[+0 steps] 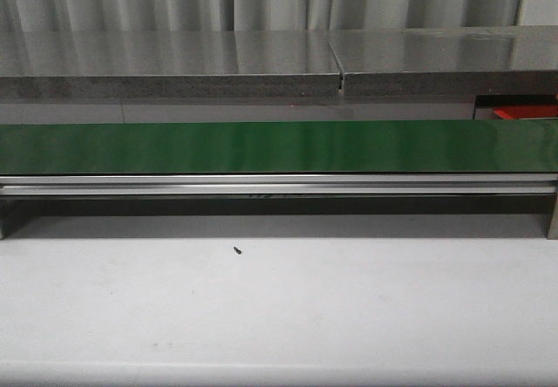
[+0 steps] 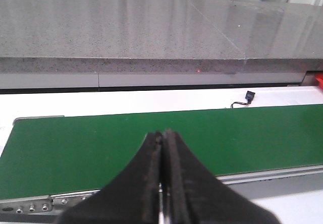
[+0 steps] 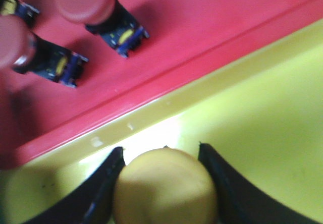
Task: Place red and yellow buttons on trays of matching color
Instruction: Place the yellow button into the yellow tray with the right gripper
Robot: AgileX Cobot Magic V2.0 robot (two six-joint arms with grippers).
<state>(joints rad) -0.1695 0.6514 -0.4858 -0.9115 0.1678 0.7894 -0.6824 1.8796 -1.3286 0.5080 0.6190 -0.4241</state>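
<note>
While the front view shows neither arm, only the long green conveyor belt [image 1: 279, 146] running from nine to three o'clock across the white table [image 1: 279, 308], the wrist cameras carry the detail. A small dark speck [image 1: 236, 250] lies on the table just in front of the belt, toward seven o'clock of its centre.

The right gripper [image 3: 164, 183] is over the yellow tray [image 3: 262, 133], its two dark fingers [image 3: 103, 183] closed around a yellow button [image 3: 165, 186], whose rounded cap fills the gap between them. The yellow tray's rim touches the red tray [image 3: 202, 27] beside it. Three red buttons [image 3: 83, 2] lie in the red tray on their sides, caps toward ten o'clock and dark blue bases toward four o'clock; two of them are partly cut by the frame edge.

The left gripper [image 2: 162, 183] hangs above the near edge of the belt with its fingers pressed together and nothing between them. Beyond the belt, a small black connector [image 2: 249, 97] with a thin wire rests on the white surface, at about one o'clock from the gripper.
</note>
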